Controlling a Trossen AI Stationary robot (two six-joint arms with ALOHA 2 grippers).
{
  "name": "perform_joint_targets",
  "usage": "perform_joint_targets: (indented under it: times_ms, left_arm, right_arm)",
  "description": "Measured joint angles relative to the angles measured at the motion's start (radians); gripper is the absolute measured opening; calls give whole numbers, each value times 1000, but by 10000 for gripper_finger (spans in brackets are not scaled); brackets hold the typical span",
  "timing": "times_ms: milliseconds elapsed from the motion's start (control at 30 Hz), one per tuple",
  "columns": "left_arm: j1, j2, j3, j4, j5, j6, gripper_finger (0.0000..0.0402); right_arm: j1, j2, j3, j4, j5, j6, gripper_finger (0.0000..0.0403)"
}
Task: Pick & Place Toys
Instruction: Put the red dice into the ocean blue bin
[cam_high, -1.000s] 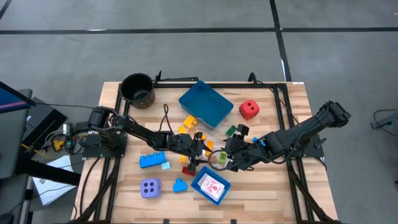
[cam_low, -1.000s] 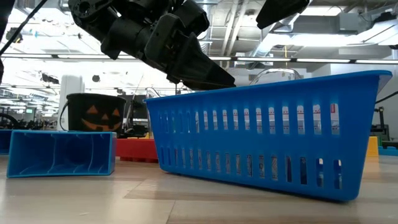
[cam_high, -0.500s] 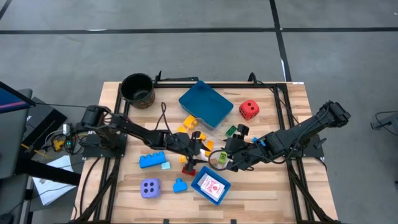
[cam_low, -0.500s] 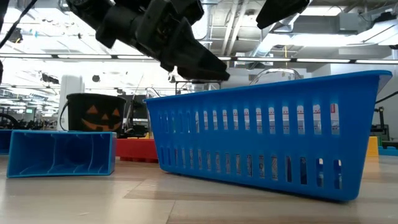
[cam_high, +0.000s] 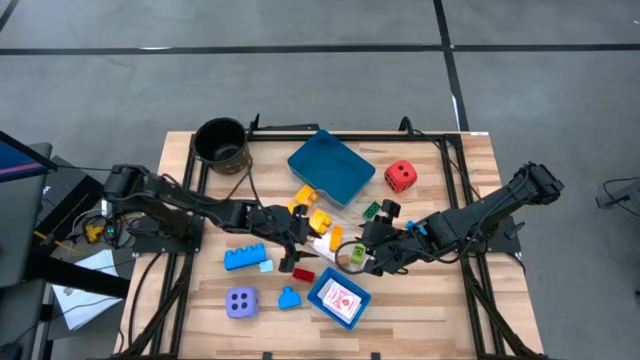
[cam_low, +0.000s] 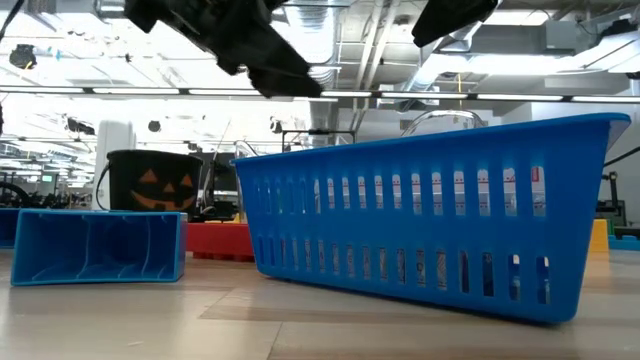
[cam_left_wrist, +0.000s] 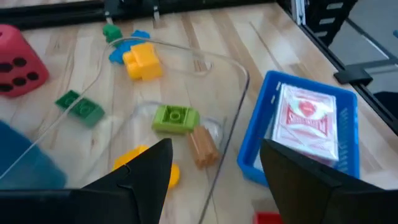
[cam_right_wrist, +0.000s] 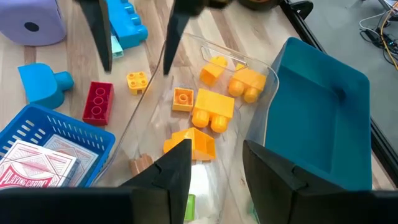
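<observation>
My left gripper (cam_high: 291, 258) is open and empty above the table's middle; its two fingers also show in the right wrist view (cam_right_wrist: 134, 37) and high in the low view (cam_low: 265, 55). Below it lie a red brick (cam_right_wrist: 98, 102) and a small yellow brick (cam_right_wrist: 137, 81). Several yellow bricks (cam_right_wrist: 211, 111) lie inside a clear plastic container (cam_right_wrist: 186, 68). My right gripper (cam_right_wrist: 216, 177) stands open at that container's right end. The lavender die (cam_high: 240, 301), red die (cam_high: 400, 177) and blue bricks (cam_high: 245, 257) rest on the table. The cards (cam_high: 341, 300) lie in a small blue basket (cam_high: 318, 291).
A teal tray (cam_high: 332, 166) lies at the far middle, and a dark pot (cam_high: 221, 145) stands at the far left. Small green bricks (cam_high: 371, 210) lie near the right arm. In the low view the blue basket (cam_low: 430, 215) fills the foreground. Bare wood shows at the near right.
My left gripper has drawn back toward the table's left edge and risen, away from the clear container and the right gripper. The red brick stays on the table below it. My right arm has kept still.
</observation>
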Motion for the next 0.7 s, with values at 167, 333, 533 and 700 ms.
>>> perform_joint_targets:
  times_ms: [167,333,533,700]
  left_arm:
    - [-14,-76,0,-144,-1,-37,237]
    - [-41,-129,-1,-208,-2,-48,237]
    - [-60,-144,-1,-211,-7,-48,237]
    - [-60,-144,-1,-220,-26,-48,237]
  right_arm:
    - [0,0,0,-4,0,7,136]
    - [-5,0,0,-7,5,8,136]
    - [-34,1,0,-13,3,17,136]
    - [-64,2,0,-15,0,4,136]
